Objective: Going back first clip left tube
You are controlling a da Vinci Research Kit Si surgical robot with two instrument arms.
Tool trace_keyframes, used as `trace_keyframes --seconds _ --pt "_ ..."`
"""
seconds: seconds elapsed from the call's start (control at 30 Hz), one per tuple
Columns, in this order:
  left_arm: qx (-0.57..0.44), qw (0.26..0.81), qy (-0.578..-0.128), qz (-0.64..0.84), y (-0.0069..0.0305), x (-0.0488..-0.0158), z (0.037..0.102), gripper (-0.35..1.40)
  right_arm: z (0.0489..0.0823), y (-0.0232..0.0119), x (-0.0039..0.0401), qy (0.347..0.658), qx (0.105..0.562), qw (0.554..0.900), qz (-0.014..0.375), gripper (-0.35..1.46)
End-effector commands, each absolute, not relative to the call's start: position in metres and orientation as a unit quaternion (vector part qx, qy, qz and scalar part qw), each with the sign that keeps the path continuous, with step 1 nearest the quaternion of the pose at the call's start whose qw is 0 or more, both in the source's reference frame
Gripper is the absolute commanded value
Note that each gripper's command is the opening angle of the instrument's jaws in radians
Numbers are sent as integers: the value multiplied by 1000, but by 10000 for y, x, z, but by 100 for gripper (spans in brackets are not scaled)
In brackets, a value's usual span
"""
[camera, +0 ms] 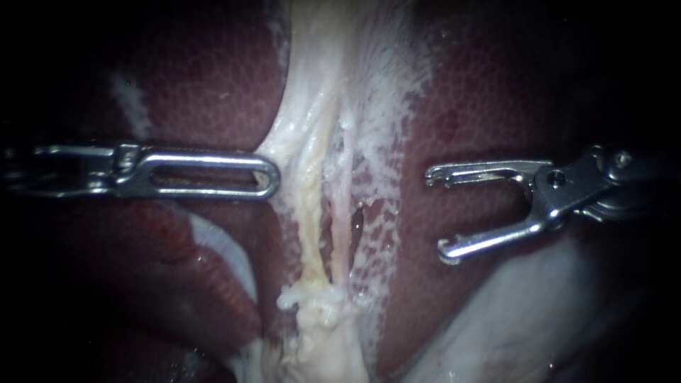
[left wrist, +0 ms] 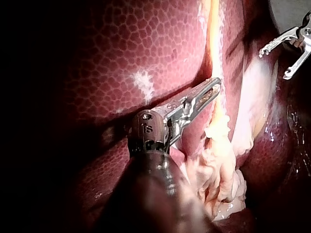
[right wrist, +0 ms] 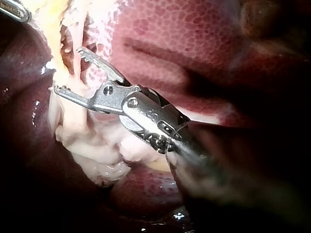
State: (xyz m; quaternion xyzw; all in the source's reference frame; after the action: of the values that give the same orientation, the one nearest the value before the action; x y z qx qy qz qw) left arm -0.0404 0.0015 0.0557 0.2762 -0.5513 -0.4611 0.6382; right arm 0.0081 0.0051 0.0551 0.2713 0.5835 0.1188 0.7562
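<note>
1. Position of the tubes. Two strands run down the middle of the endoscope view, between lobes of the liver (camera: 213, 92). The yellowish left tube (camera: 306, 213) lies just beside the pinker right tube (camera: 342, 213). Both end in a pale lump (camera: 319, 340) lower down.

2. Our left instrument (camera: 269, 181). Its slotted jaws lie together on the edge of the pale tissue (camera: 280, 135) beside the left tube. That tissue flares out toward the tip, so we judge the jaws to be holding it taut. The left wrist view shows the tip (left wrist: 216, 83) right against the yellow strand.

3. Our right instrument (camera: 436, 213). Its jaws stand wide apart and hold nothing, and we see no clip seated between them. In the endoscope view it sits over bare liver, apart from both tubes. The right wrist view (right wrist: 68, 70) makes the jaws look closer to the strands, but nothing lies between them.

4. Progress. We judge the retreat from the left tube to be largely complete, because the right instrument is clear of it. We see what looks like a whitish clip across the lower end of the left tube, so we judge that one is in place.

5. Remaining. Back the right instrument off a little further if needed, and hold the tension on the left.
</note>
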Motion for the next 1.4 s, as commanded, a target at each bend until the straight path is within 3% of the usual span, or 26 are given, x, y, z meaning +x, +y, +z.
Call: trace_keyframes --seconds 0.03,0.4,1.4 --pt "277 637 -552 -462 13 -407 562 -35 551 50 81 583 271 756 119 60" --pt "278 638 -550 -462 7 -427 586 -35 551 50 81 583 271 756 119 60" --pt "278 638 -550 -463 11 -428 590 -35 552 49 82 583 271 756 119 60"
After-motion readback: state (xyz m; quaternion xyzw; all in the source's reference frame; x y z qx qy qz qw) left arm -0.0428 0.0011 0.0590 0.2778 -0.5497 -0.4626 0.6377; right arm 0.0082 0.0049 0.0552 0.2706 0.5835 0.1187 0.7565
